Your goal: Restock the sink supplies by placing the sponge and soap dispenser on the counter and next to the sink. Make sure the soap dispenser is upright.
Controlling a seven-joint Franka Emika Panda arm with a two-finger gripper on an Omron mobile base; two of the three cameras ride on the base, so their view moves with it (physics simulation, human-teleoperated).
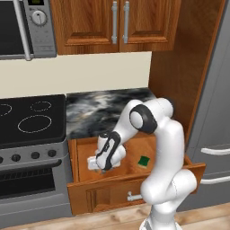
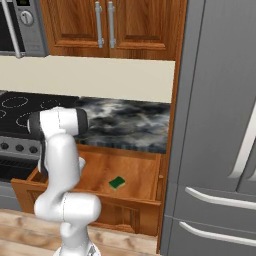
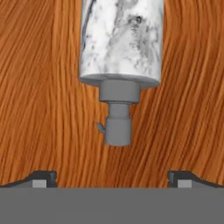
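We see the arm bent down into an open wooden drawer (image 1: 85, 155) below the marbled table (image 1: 108, 112). The pincer (image 3: 112, 177) hangs low inside that drawer, its two dark tips spread wide apart with nothing between them, so it is released.

In the hand view the soap bottle (image 3: 120, 43) lies flat on the drawer's wooden floor, a pale marbled cylinder with its grey pump nozzle (image 3: 118, 127) pointing towards the pincer. The nozzle's end sits between the two tips but short of them, touching neither. In the left base view the bottle is hidden by the arm and hand.

The sponge (image 1: 143, 161) also lies in the drawer, green side up, near the right wall and well apart from the bottle; the right base view shows it (image 2: 117, 183) on the drawer floor towards the front.

A stove (image 1: 31, 119) stands left of the table, a fridge (image 2: 220, 125) to the right, and cupboards (image 1: 117, 22) hang above.
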